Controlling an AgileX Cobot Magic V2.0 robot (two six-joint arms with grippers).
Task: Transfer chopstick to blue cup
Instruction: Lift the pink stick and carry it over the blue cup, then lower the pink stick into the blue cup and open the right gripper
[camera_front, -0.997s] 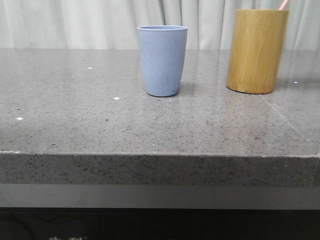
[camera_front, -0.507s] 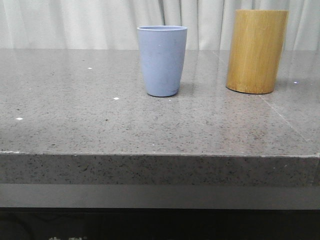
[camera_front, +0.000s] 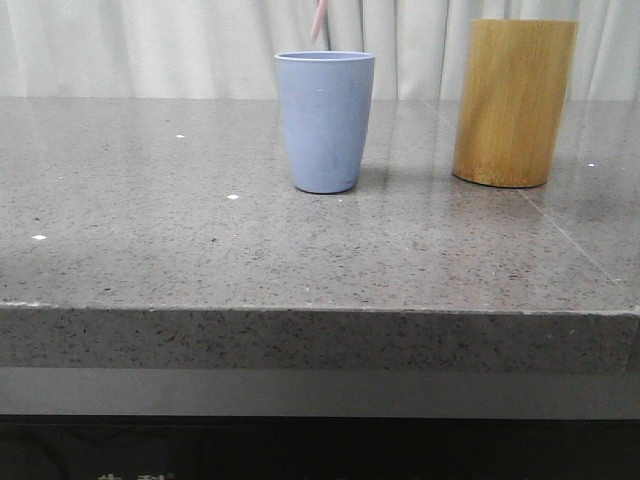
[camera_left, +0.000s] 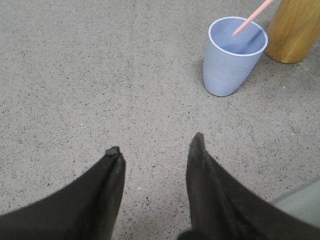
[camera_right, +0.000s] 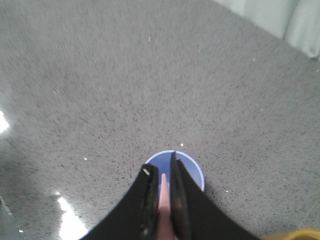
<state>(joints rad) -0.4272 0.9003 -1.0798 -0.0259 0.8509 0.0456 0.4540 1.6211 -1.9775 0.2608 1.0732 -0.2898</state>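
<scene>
The right gripper (camera_right: 161, 192) is pinched shut on the chopstick (camera_right: 163, 200), which sits squeezed between the two dark fingers (camera_right: 149, 200) in the right wrist view. It hangs right above the cup (camera_right: 192, 167), with the cup's blue rim peeking out from behind the fingers. From the front, a short pink bit of the stick (camera_front: 318, 20) shows just over the cup's (camera_front: 324, 120) rim, tilted a little. In the left wrist view the stick (camera_left: 252, 16) comes in at a slant and its tip looks to be inside the cup's (camera_left: 231, 60) mouth, but it's still just above it.

The left gripper (camera_left: 156, 150) is wide open and holding nothing, its fingers (camera_left: 202, 175) hovering over bare desk (camera_left: 100, 75), well apart from the cup.

The cup stands upright near the middle of the desk (camera_front: 200, 250). The bamboo holder (camera_front: 513, 100) stands to its right, a bit further back, not touching it, and taller.

No brand, label or writing on either one that I can read. There's some tiny whitish text at the very bottom of the front view, too small to make out.

The desk is grey speckled stone, kinda glossy, with a few white flecks and a thick front edge. Behind it hangs a pale pleated curtain (camera_front: 150, 45).
</scene>
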